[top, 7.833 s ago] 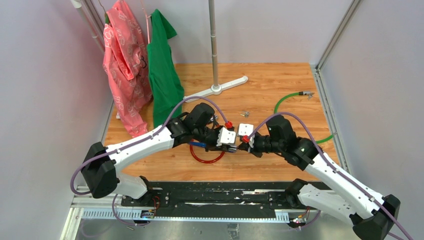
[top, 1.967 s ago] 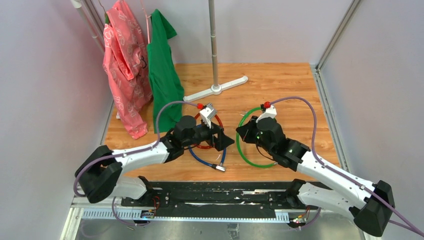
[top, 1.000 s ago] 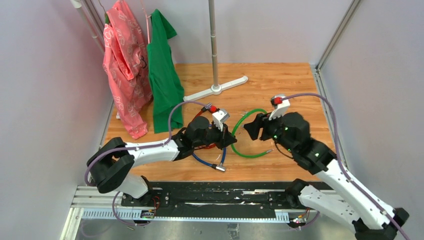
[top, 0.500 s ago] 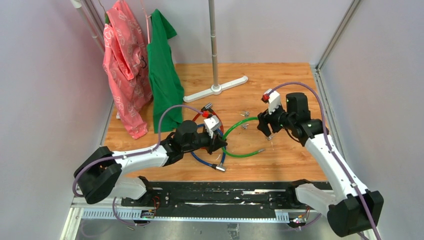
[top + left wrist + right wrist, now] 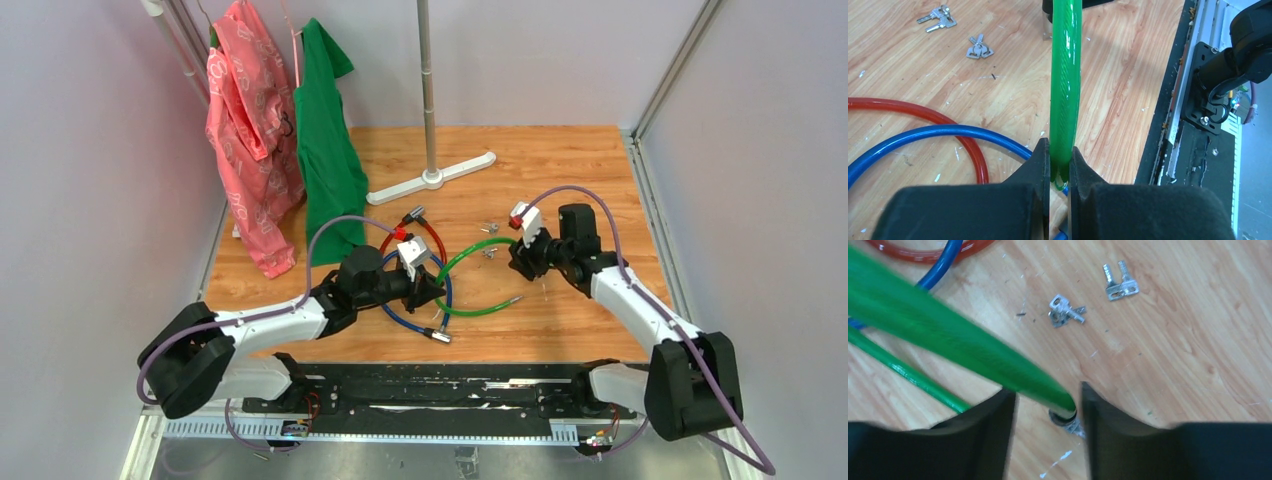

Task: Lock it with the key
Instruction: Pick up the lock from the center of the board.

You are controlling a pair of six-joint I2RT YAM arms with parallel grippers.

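Observation:
My left gripper is shut on the green cable, which arcs up and away from it. That cable's far end, with its metal plug, lies between the fingers of my right gripper. The right jaws stand open, with a gap on the left of the cable. Two small bunches of silvery keys lie on the wood beyond it, one bunch nearer and the other bunch farther. Neither gripper touches a key.
A red cable and a blue cable loop on the wooden table beneath the left arm. The white rack base stands at the back, with a pink garment and a green garment hanging at the back left. A black rail runs along the near edge.
My right gripper has come down and right onto the green cable's far end, and its jaws have narrowed around it. The left gripper keeps its hold and has shifted only slightly.

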